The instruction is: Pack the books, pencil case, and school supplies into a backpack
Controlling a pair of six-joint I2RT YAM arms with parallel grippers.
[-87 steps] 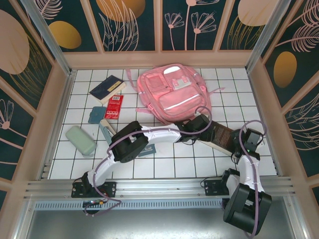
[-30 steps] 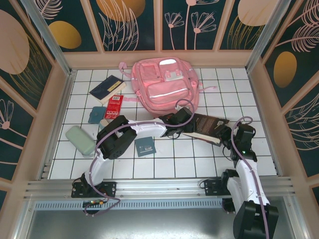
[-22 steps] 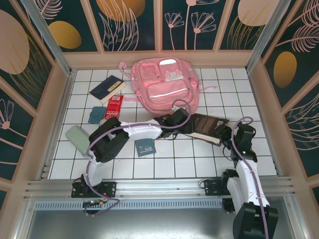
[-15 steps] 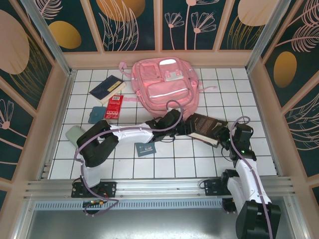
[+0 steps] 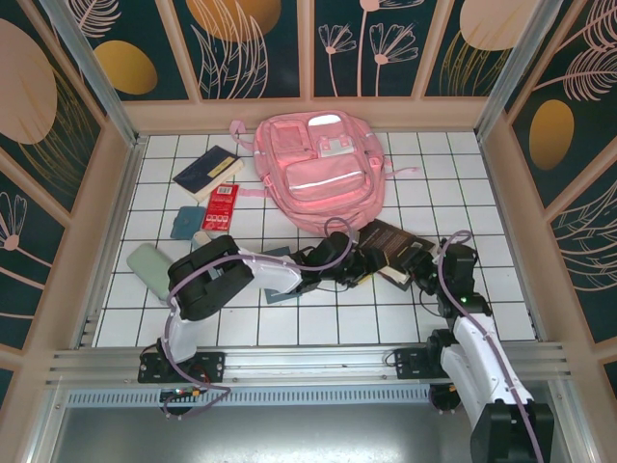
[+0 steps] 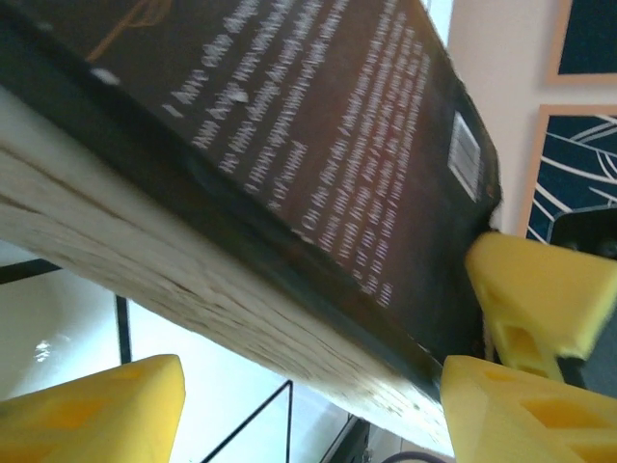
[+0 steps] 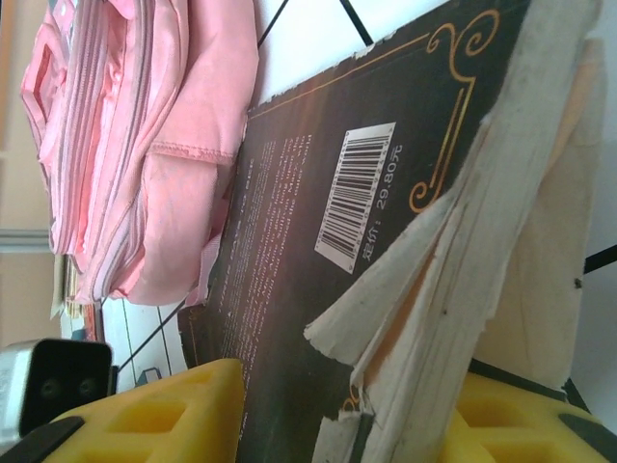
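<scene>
The pink backpack (image 5: 323, 174) lies flat at the back centre, its side showing in the right wrist view (image 7: 145, 154). Just in front of it is the thick dark brown book (image 5: 390, 246), one of the books. My right gripper (image 5: 426, 258) is shut on its right end, cover and fanned white pages (image 7: 453, 289) between the yellow fingers (image 7: 145, 415). My left gripper (image 5: 355, 262) is open at the book's left end; the page edge (image 6: 193, 289) runs above the gap, clear of the left finger (image 6: 96, 415). The navy book (image 5: 207, 172) lies back left.
Left of the backpack lie a red rectangular piece (image 5: 223, 205), a small teal square (image 5: 188, 222) and a grey-teal oblong (image 5: 154, 270). A small teal book (image 5: 280, 287) sits partly under my left arm. Walls enclose the white tiled table (image 5: 318, 323).
The right gripper has pushed the dark brown book a little leftward. The left gripper has moved toward the near side of the book's left end, its jaws wider, and its elbow has swung.
</scene>
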